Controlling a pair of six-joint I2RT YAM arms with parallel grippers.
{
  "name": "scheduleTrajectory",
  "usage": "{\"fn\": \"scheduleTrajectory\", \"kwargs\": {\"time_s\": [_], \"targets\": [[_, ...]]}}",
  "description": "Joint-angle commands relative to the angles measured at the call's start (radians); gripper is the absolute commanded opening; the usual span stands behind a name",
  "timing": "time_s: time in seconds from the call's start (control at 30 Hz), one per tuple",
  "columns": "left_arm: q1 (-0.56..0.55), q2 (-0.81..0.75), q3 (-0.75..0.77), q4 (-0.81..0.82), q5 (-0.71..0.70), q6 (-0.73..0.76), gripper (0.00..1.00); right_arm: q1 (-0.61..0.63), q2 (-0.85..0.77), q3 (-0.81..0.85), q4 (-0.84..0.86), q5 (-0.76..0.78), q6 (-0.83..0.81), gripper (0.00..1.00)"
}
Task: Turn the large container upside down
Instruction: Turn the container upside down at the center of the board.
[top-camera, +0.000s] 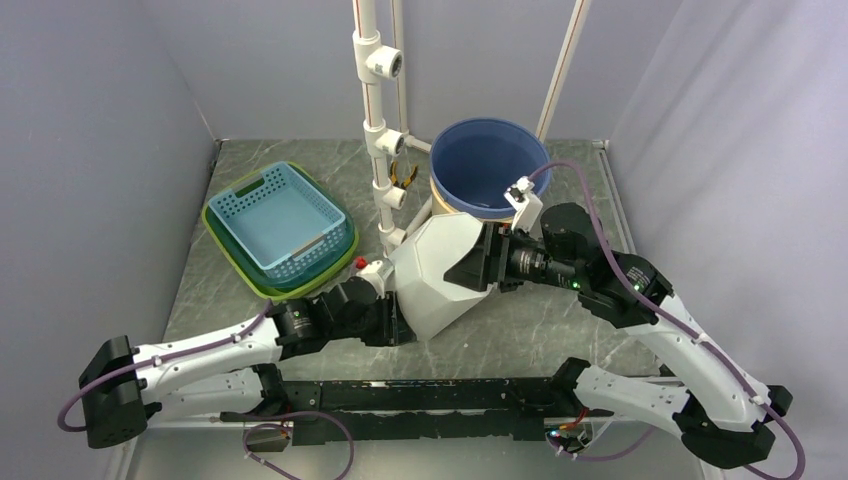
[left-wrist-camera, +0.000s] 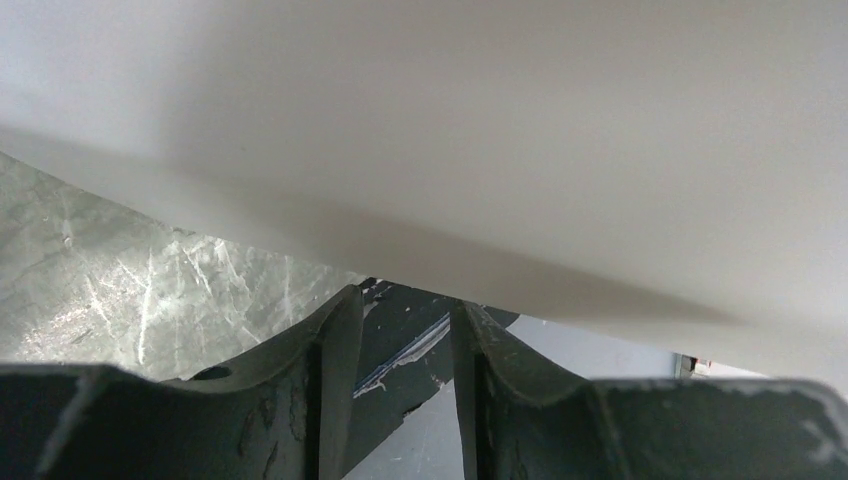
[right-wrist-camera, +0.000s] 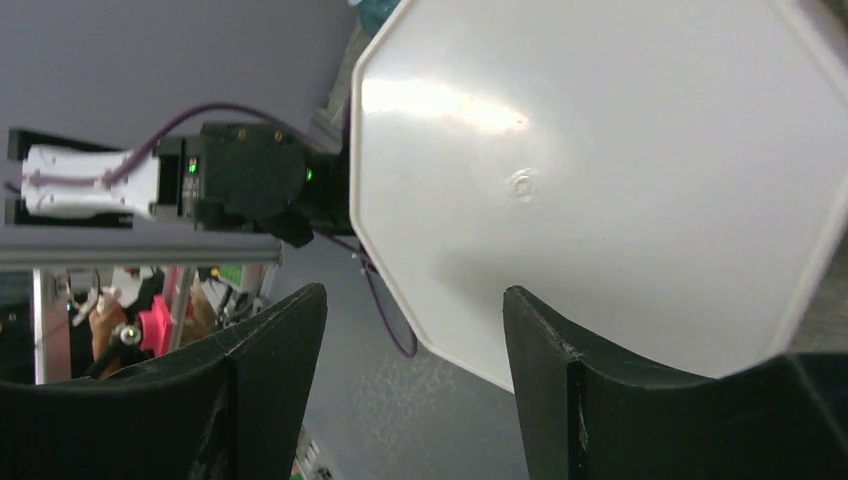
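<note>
The large white faceted container (top-camera: 437, 272) lies tilted on its side in the middle of the table, its octagonal base turned toward my right arm. My left gripper (top-camera: 397, 322) is at the container's lower left edge. In the left wrist view the container's white wall (left-wrist-camera: 500, 130) runs just above the gripper (left-wrist-camera: 405, 300), whose jaws stand a little apart with nothing between them. My right gripper (top-camera: 470, 268) is open against the base. In the right wrist view the base (right-wrist-camera: 600, 180) fills the upper right, and the right fingertip overlaps it.
A blue bucket (top-camera: 490, 165) stands upright right behind the container. A blue basket nested in green ones (top-camera: 280, 228) sits at the back left. A white pipe stand (top-camera: 380, 130) rises just left of the bucket. The marble tabletop (top-camera: 540, 320) shows in front.
</note>
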Motion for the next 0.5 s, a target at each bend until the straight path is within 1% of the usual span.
{"fn": "scheduleTrajectory", "kwargs": {"time_s": [0.0,0.13,0.33,0.47], "targets": [[-0.01,-0.009,0.065,-0.026,0.006,0.071,0.42,0.038,0.025,-0.013,0.001,-0.022,-0.087,0.69],[-0.012,-0.002,0.073,-0.047,0.012,0.092,0.42,0.093,0.063,0.034,-0.048,0.075,-0.142,0.7],[-0.013,-0.034,0.077,-0.073,-0.001,0.129,0.43,0.113,0.097,0.079,-0.052,0.07,-0.184,0.71],[-0.013,-0.061,0.107,-0.156,-0.028,0.17,0.44,0.132,0.102,0.072,-0.061,0.12,-0.184,0.71]]}}
